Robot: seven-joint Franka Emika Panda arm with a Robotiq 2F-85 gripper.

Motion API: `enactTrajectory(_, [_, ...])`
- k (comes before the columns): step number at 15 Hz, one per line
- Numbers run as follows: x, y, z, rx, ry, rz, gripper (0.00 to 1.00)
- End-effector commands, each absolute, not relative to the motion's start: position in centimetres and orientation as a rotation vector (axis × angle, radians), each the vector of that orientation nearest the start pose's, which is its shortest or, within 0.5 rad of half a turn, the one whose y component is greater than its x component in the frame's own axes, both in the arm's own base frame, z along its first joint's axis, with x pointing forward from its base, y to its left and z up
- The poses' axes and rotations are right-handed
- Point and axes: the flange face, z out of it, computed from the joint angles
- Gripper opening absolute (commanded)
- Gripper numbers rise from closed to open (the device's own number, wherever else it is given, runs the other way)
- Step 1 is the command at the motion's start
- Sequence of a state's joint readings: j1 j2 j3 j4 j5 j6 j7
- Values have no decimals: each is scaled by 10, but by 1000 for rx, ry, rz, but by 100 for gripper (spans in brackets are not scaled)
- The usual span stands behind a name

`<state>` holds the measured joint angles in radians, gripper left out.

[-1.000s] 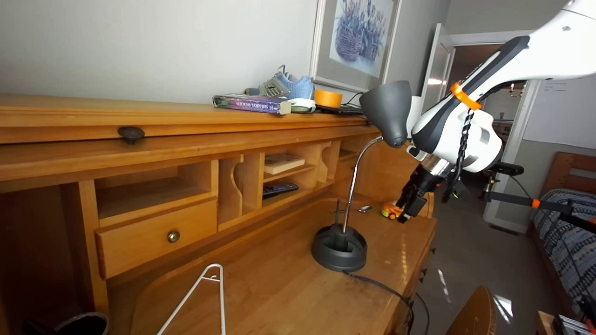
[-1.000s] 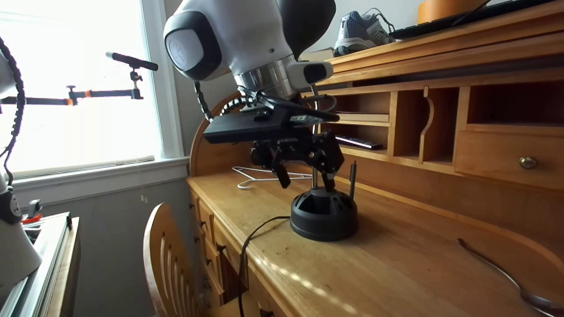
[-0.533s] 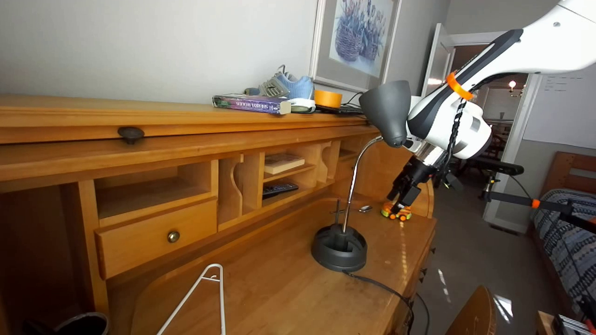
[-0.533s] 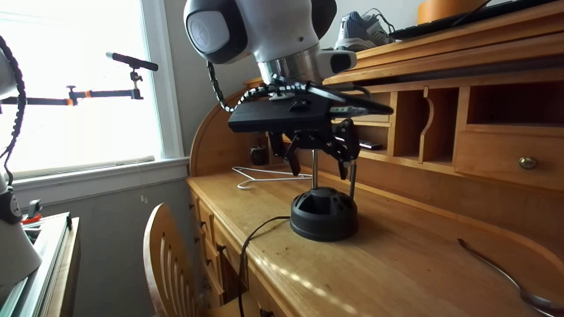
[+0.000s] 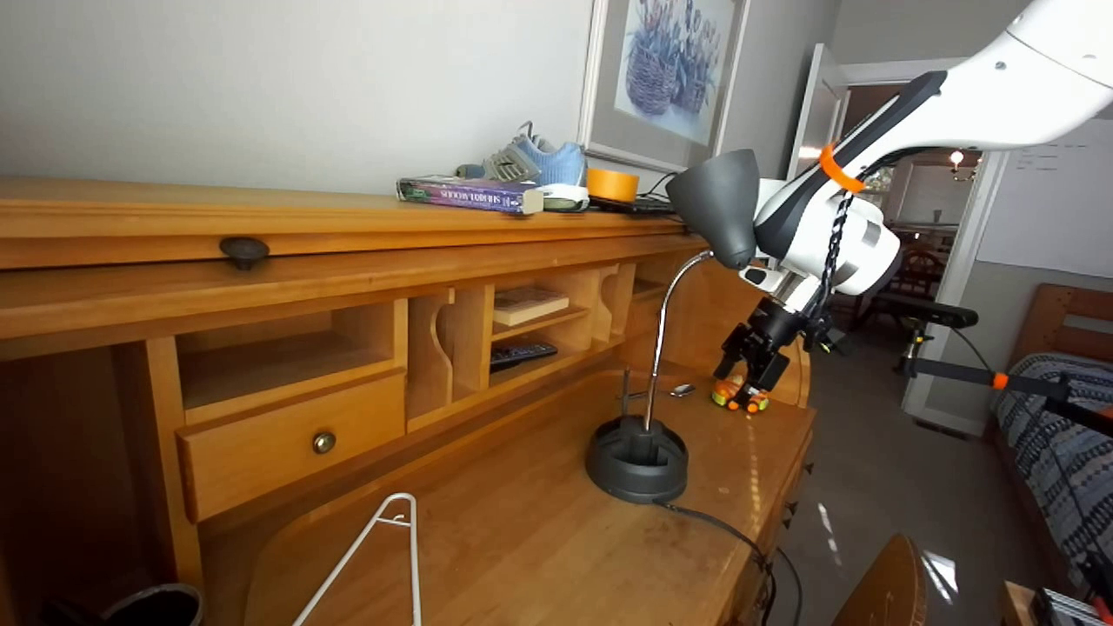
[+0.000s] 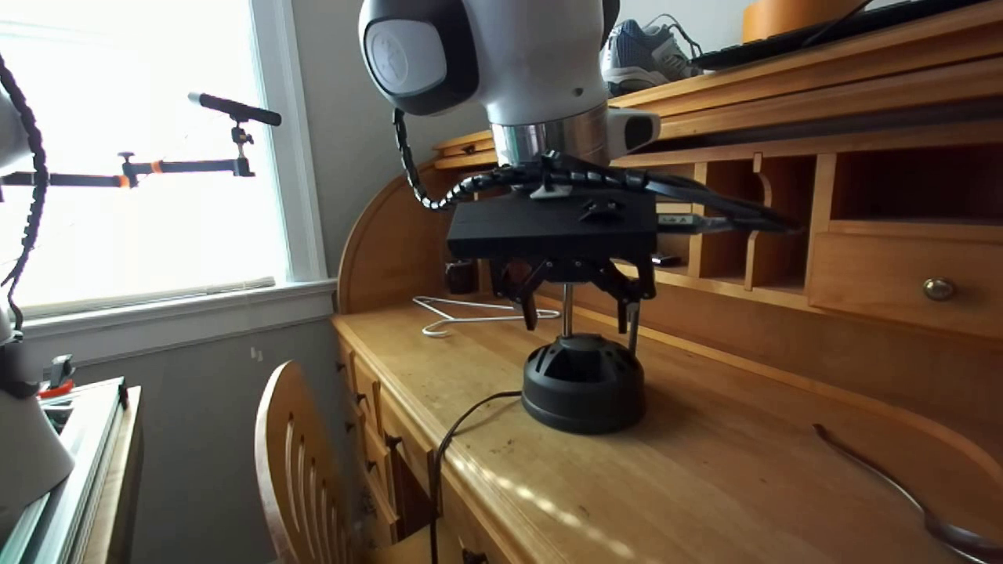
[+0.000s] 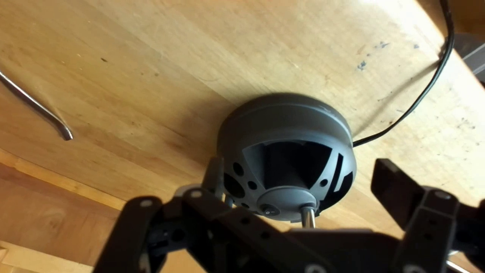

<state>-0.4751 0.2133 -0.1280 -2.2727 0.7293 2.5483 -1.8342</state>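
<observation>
Lamp base (image 6: 584,398) looks matt plastic, lamp stem (image 5: 661,333) shiny metal. Desk top (image 6: 705,478) is smooth wood, slight sheen. Spoon (image 6: 957,537) reads as polished metal.

Wooden desk (image 6: 721,470) bears lamp (image 6: 583,389), spoon (image 6: 962,538), hanger (image 5: 415,556), toy vehicle (image 5: 723,396) (partly hidden)

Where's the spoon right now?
In an exterior view, the spoon lies on the desk at the bottom right, right of the lamp; the wrist view shows only its handle, at left.

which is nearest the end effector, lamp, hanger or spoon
The dark lamp: the wrist view shows its base between the fingers; the hanger and spoon lie farther off.
</observation>
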Motion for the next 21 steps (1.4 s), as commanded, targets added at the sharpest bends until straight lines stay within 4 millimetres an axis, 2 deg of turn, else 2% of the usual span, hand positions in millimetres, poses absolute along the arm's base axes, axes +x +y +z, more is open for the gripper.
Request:
enactTrajectory(1, [438, -305, 242, -2810, -1027, -537, 100])
enactTrajectory(7, [438, -287, 225, -2850, -876, -567, 100])
enactTrajectory(10, [436, -276, 210, -2852, -809, -532, 100])
enactTrajectory(14, [430, -269, 198, -2877, -805, -440, 100])
enactTrajectory(18, [425, -255, 160, -2941, -628, -324, 100])
enactTrajectory(20, [427, -251, 150, -2955, -580, -310, 100])
enactTrajectory(21, [431, -253, 152, -2955, -584, -322, 100])
